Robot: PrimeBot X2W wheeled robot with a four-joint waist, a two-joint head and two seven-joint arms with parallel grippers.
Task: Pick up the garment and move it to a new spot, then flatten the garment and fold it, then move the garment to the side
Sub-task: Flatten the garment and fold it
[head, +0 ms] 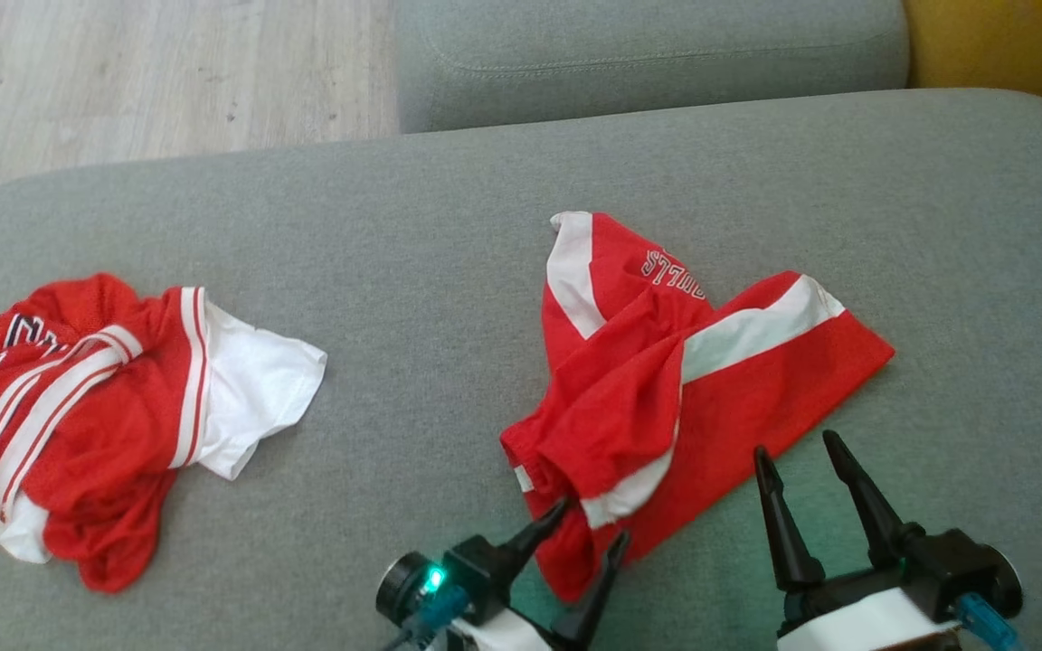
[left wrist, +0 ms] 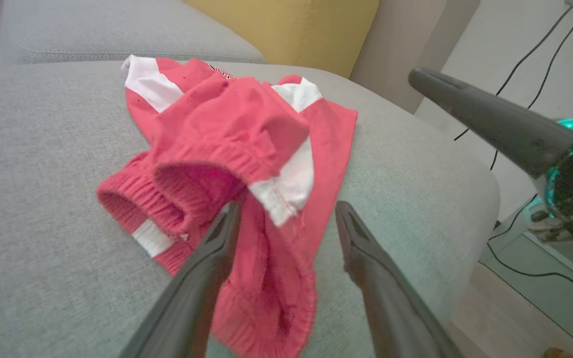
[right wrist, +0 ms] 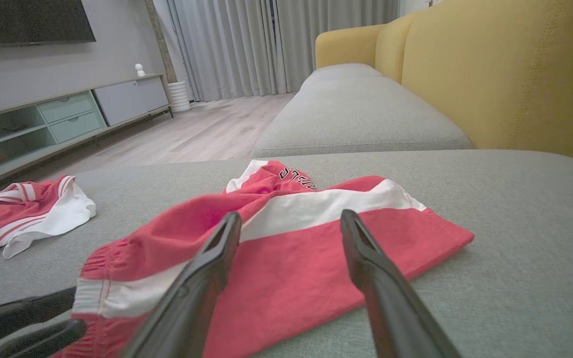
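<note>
The garment [head: 666, 389] is a pair of red shorts with white stripes and lettering, lying crumpled on the grey sofa seat [head: 485, 226]. My left gripper [head: 593, 522] is open at its near waistband end. In the left wrist view the gripper [left wrist: 287, 206] has loose red cloth [left wrist: 227, 124] lying between and under its spread fingers, not pinched. My right gripper [head: 797, 445] is open just short of the shorts' near right edge. The right wrist view has that gripper [right wrist: 290, 215] pointing low across the flat red leg [right wrist: 316, 248].
A second red and white garment [head: 78, 407] lies bunched at the seat's left end. Another grey cushion [head: 648, 54] lies beyond, with wood floor [head: 123, 72] at the far left. A yellow backrest [right wrist: 515, 74] rises on the right. The seat's front edge is near my grippers.
</note>
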